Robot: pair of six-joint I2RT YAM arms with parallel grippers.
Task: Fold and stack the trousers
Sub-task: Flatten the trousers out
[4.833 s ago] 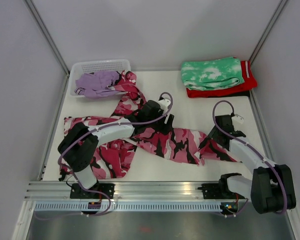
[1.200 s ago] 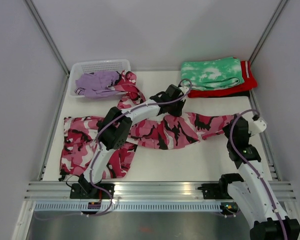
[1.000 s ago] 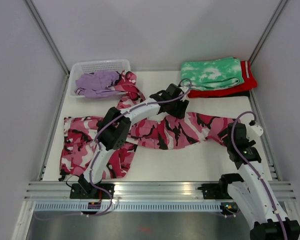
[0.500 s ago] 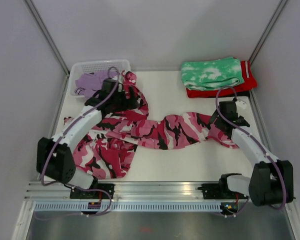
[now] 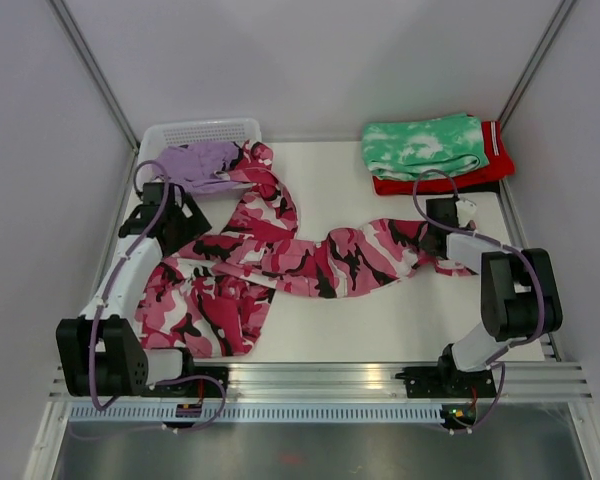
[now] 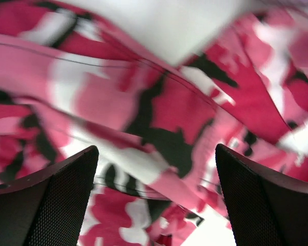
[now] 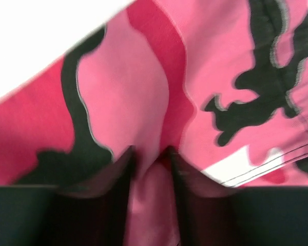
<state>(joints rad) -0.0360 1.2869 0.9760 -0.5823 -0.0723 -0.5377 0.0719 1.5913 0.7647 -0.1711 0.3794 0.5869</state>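
The pink, white and black camouflage trousers [image 5: 320,262] lie spread across the table from the front left to the right. My left gripper [image 5: 180,222] is open above their left part; in the left wrist view its fingers [image 6: 46,205] stand wide apart over the camouflage cloth [image 6: 159,107]. My right gripper [image 5: 433,243] is shut on the end of the right leg; the right wrist view shows a pinched fold of pink cloth [image 7: 149,174] between its jaws. The lilac trousers [image 5: 195,162] lie bunched in the white basket [image 5: 205,130].
A green-and-white tie-dye folded garment [image 5: 425,145] lies on a red folded garment [image 5: 485,172] at the back right. The camouflage cloth runs up over the basket's right end [image 5: 258,152]. Grey walls close in both sides and the back.
My left arm has swung from the table's middle to the far left, and the gripper now hangs over the trousers' left part. My right gripper has moved back with the leg end.
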